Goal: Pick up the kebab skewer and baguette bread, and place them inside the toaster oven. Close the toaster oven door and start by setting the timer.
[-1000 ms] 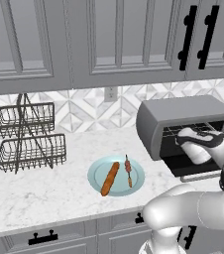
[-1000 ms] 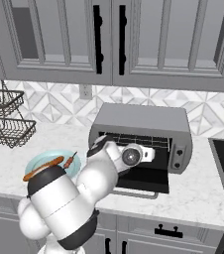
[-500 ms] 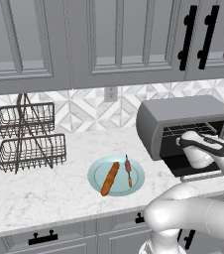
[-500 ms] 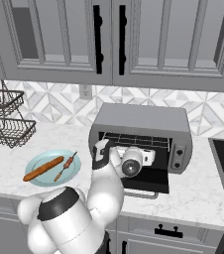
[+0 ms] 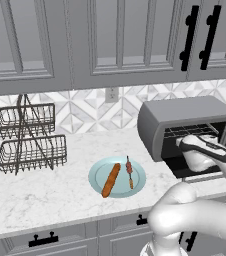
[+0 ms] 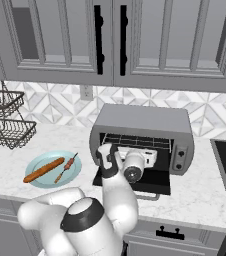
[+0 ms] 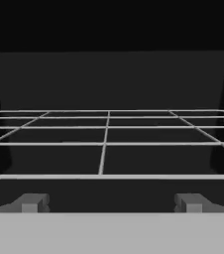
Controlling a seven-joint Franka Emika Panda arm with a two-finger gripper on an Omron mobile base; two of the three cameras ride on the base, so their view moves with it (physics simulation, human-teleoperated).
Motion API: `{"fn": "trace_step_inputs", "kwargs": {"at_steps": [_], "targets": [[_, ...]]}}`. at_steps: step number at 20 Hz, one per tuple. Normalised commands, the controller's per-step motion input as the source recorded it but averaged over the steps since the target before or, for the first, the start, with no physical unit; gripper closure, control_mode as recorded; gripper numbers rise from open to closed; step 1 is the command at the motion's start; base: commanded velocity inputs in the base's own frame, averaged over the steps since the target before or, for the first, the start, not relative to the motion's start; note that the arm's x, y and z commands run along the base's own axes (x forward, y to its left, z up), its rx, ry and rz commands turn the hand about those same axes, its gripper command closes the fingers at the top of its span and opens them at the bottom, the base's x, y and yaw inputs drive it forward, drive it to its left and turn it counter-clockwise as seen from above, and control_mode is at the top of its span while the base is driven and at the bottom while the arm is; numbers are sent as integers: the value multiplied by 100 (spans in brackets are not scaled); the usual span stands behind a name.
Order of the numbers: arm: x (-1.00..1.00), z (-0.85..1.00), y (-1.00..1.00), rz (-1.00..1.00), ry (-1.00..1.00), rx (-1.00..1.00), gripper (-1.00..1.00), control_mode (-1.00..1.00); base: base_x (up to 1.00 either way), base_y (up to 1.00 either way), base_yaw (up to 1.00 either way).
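**Oven open, food still on the plate — the pick-up has yet to begin**

Your gripper [image 7: 109,202] stands released and empty, its two light grey tips wide apart at the bottom of the hand view, pointed straight into the dark cavity over the wire rack [image 7: 104,144]. In the right base view the hand sits at the centre of the frame, at the mouth of the toaster oven [image 6: 142,125], just above the toaster oven door [image 6: 137,181], which lies folded down and open.

Neither piece of food has been lifted. In the left base view the pale blue plate [image 5: 97,175] lies on the tabletop [image 5: 50,187] at lower centre, well apart from the oven at right. On it the baguette bread [image 5: 110,180] lies on the left half and the kebab skewer [image 5: 129,172] on the right half, side by side and not touching.

Judging from this, the door-opening step is finished and the work at the wire rack is the step in hand. The first pick after that calls for drawing the hand back out of the oven mouth without catching the lowered door, swinging toward the left of the frame, then coming down over the plate. The skewer is thin — line the jaws across its stick and close low, near the plate. The loaf is the easier grasp, taken across its width.
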Motion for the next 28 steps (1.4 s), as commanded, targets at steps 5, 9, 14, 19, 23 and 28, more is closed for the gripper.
{"fn": "trace_step_inputs", "kwargs": {"at_steps": [5,9,14,19,23,28], "targets": [[-13,36,0,-1,-1,0,-100,-100,0,0,0],[7,31,0,0,-1,0,-100,-100,0,0,0],[33,18,0,-3,0,0,-100,-100,0,0,0],[-32,19,0,0,-4,0,-100,-100,0,0,0],[-79,2,0,-1,-4,0,-100,-100,0,0,0],[-31,31,0,0,-1,0,-100,-100,0,0,0]]}}
